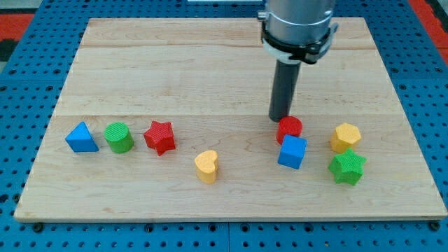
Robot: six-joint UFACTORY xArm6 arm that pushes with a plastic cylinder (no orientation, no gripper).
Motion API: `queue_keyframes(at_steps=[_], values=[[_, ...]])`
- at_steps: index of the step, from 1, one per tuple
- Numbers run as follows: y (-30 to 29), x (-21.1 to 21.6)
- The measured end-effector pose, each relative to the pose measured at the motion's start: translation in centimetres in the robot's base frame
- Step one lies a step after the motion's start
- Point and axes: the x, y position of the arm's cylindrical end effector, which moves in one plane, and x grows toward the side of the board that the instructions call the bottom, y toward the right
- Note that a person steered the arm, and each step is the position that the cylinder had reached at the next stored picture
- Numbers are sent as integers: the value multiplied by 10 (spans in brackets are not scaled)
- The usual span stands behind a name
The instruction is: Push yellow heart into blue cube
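The yellow heart lies on the wooden board toward the view's bottom, left of centre. The blue cube stands to its right, a wide gap between them. A red cylinder touches the cube's top edge. My tip sits just above and left of the red cylinder, close to it, well to the upper right of the heart.
A yellow hexagon and a green star stand right of the cube. A red star, a green cylinder and a blue triangle line up at the left. The board's bottom edge is near the heart.
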Motion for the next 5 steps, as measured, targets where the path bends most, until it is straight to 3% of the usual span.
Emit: queue_keyframes(at_steps=[1,3,4,5], values=[[-10,-2],[-102,-20],[-105,43],[-110,58]])
